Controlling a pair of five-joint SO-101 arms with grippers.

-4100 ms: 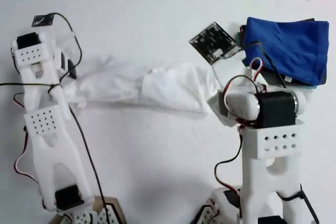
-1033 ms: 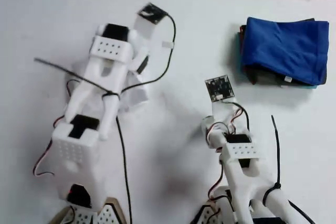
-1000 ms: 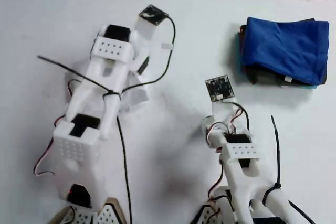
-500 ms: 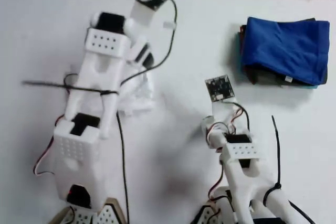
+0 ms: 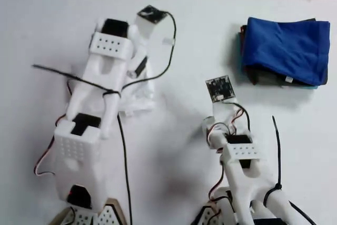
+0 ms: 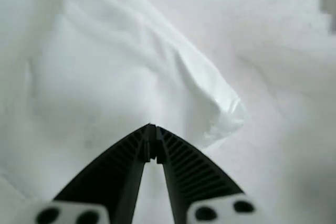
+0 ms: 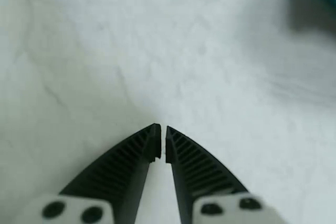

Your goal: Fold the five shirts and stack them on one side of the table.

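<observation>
High view: white shirt (image 5: 141, 100) now bunched.

Bare tabletop (image 5: 179, 35) lies between the white shirt (image 5: 141, 101) and the folded stack (image 5: 284, 51). The left arm (image 5: 100, 88) overhangs the shirt, blocking approach from above

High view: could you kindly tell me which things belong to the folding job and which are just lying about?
Job: crumpled white cloth shirt beneath the left claw; stack of folded shirts, blue on top.
Lying about: white table; black cable along the left arm.
</observation>
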